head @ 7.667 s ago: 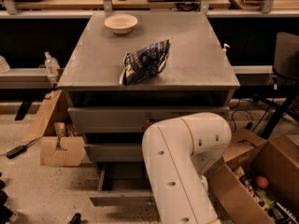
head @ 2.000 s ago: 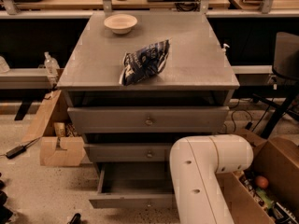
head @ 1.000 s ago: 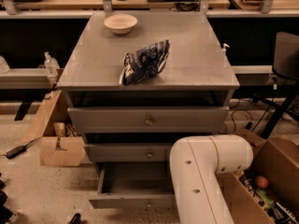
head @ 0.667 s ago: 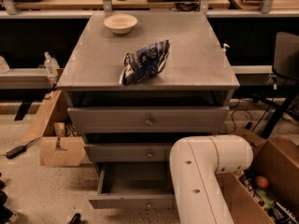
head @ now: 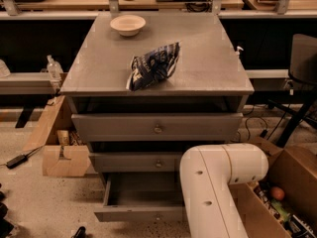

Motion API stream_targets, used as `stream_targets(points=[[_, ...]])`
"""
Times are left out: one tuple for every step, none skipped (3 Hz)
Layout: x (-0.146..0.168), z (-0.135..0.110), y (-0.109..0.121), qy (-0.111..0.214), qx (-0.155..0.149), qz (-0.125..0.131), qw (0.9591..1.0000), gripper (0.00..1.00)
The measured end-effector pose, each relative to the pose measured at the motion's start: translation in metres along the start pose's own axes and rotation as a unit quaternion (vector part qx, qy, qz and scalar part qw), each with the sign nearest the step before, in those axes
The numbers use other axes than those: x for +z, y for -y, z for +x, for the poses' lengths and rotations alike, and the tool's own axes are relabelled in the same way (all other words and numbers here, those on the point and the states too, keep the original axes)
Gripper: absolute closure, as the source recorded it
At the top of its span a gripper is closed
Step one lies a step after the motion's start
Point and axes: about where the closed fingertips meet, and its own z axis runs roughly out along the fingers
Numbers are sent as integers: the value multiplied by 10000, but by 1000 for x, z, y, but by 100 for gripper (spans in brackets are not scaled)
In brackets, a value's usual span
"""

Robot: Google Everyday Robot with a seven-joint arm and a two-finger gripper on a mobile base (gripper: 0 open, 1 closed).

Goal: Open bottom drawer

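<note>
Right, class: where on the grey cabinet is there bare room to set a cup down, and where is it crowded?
Bare: the cabinet top right of the bag, and its front-left corner. The open bottom drawer looks empty. Crowded: back-left to centre, bowl and bag. The gripper is out of view; the white arm covers the drawer's right end.

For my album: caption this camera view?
Bottom drawer of the grey cabinet stands open; white robot arm fills lower right, claw out of view.
</note>
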Motion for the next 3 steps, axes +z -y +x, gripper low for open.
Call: stream_targets(points=[[0, 0, 1, 0, 0, -4, 10000, 4], [1, -1, 2, 0, 0, -5, 10000, 0], [1, -1, 2, 0, 0, -5, 10000, 0]])
